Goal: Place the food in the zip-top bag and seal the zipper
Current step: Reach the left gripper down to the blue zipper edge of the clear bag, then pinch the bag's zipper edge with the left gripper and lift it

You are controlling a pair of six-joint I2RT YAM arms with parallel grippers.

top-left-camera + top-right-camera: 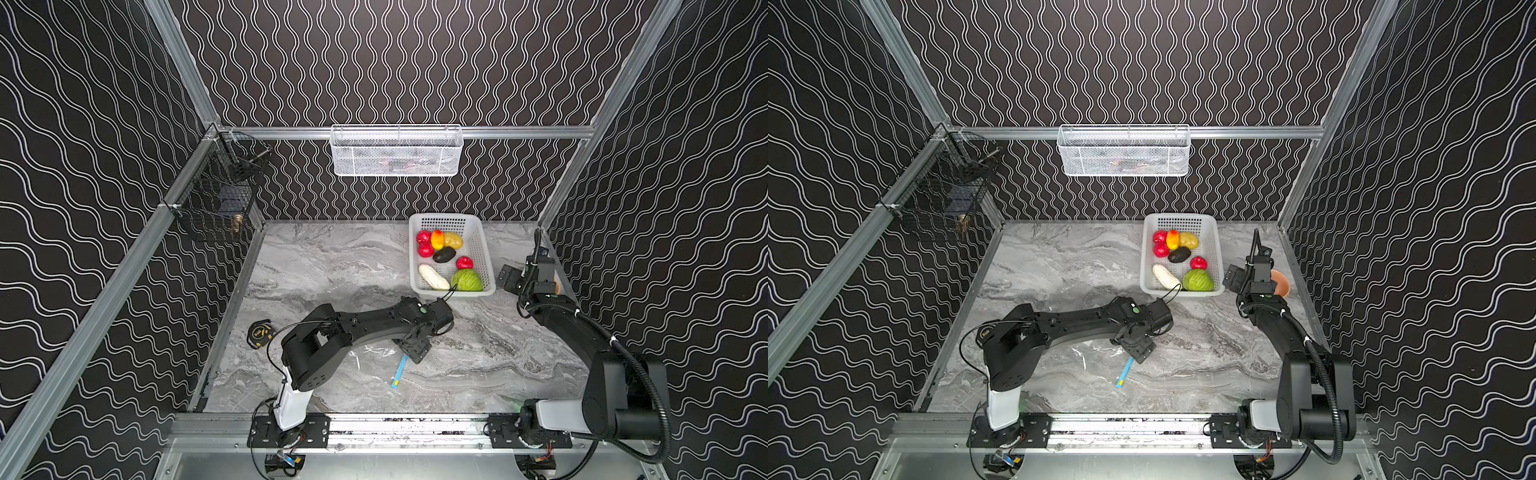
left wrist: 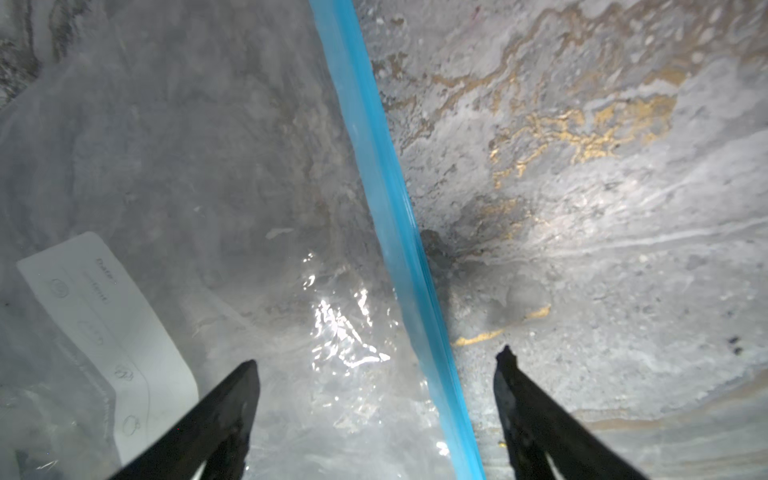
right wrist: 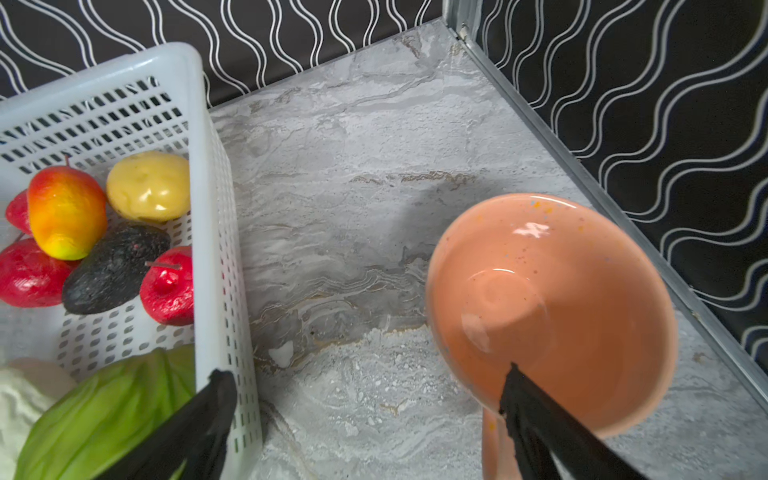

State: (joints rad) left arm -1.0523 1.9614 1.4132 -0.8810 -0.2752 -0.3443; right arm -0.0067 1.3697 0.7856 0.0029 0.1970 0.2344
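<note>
Your left tool [image 2: 376, 359]: jaws wide, zipper [image 2: 390, 199] between them, nothing gripped.
Your right tool [image 3: 368, 374]: jaws wide, empty, between the white basket [image 3: 216, 208] and the orange bowl [image 3: 582, 332].

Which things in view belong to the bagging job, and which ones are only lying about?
Job: zip-top bag, zipper, food in the white plastic basket.
Lying about: orange bowl, tape measure, hanging mesh basket, black wire rack.

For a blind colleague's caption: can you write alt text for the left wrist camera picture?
The open left hand straddles the blue zipper of a clear bag lying on a grey marble table, one finger on each side of the strip. A white label shows on the bag.
</note>
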